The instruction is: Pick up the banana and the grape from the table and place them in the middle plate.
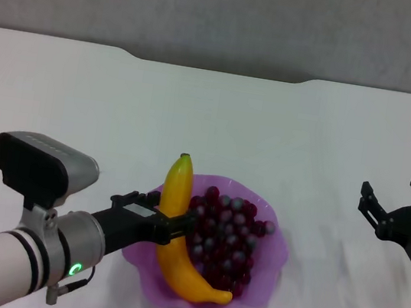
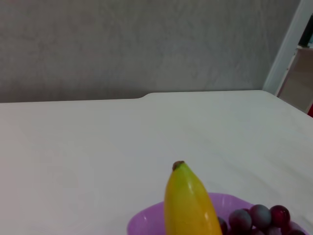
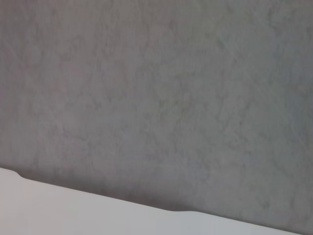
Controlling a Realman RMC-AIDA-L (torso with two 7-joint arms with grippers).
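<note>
My left gripper reaches in over the near-left rim of the middle plate, its black fingers opening around the banana's middle to let it go. The banana lies inside the plate along its left side, curved end toward me and resting on the plate's near wall, stem tip poking out past the far rim. My left wrist view looks along it: the banana rises over the purple rim with the table stretching beyond. The grape bunch fills the middle and right of the plate, touching the banana's right flank. My right gripper hangs over the table at the right, well apart from the plate, fingers spread and holding nothing
</note>
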